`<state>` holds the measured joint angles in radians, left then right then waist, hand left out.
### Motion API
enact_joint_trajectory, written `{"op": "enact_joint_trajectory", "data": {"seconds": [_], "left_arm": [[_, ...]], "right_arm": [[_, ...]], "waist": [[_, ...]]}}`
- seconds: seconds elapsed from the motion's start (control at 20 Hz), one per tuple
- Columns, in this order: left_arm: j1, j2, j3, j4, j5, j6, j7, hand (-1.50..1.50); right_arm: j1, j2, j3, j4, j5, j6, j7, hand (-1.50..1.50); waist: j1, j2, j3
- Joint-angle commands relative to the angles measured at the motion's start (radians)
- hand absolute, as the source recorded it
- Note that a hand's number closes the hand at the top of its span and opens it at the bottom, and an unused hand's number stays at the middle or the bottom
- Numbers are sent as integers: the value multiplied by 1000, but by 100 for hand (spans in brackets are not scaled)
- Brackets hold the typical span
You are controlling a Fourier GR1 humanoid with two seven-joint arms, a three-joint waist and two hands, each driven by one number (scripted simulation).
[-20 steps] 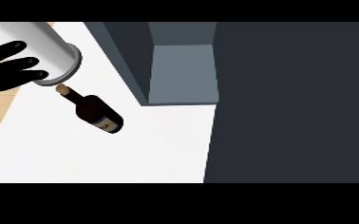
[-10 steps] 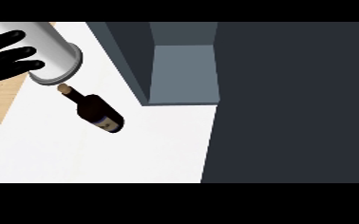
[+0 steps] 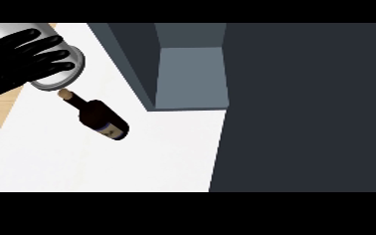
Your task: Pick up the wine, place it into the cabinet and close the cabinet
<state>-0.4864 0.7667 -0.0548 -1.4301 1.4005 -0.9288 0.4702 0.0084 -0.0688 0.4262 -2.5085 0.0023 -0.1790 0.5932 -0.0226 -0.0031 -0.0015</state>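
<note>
- A dark glass wine bottle [image 3: 101,119] with a pale cork end and a small label stands on the white counter top [image 3: 110,164], seen steeply from above so that its cork points toward the upper left.
- One black robot hand [image 3: 33,59] shows at the upper left corner in front of a grey cylinder, by the view's left edge; its fingers are spread and fairly straight, clamped on nothing.
- The hand is near the bottle's cork but apart from it. The other hand is out of view.
- An open grey-blue cabinet [image 3: 189,74] sits to the right of the bottle, its inside empty as far as can be seen.
- A wide dark panel [image 3: 294,109] fills the right side; it may be the cabinet door, but that cannot be told.
- Judged progress: nothing is done yet. Grasping, placing inside and closing all remain.
- Bare white counter lies between bottle and cabinet, giving open room; the cabinet's dark side wall is the nearest edge to clear.
</note>
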Motion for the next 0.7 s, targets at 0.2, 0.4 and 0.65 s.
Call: {"op": "enact_joint_trajectory", "data": {"seconds": [0.2,0.4,0.65], "left_arm": [[9,-118,15,91,-176,-93,-10,-150],[15,-183,50,141,-285,-138,-43,-150],[-44,-222,98,285,-383,-206,-79,-150]], "right_arm": [[65,-72,14,-195,83,-15,50,-150],[-12,-75,0,-179,74,-52,109,-150],[13,-87,57,-174,99,-74,58,-150]], "waist": [[0,1,0],[4,3,0],[-9,4,0]]}}
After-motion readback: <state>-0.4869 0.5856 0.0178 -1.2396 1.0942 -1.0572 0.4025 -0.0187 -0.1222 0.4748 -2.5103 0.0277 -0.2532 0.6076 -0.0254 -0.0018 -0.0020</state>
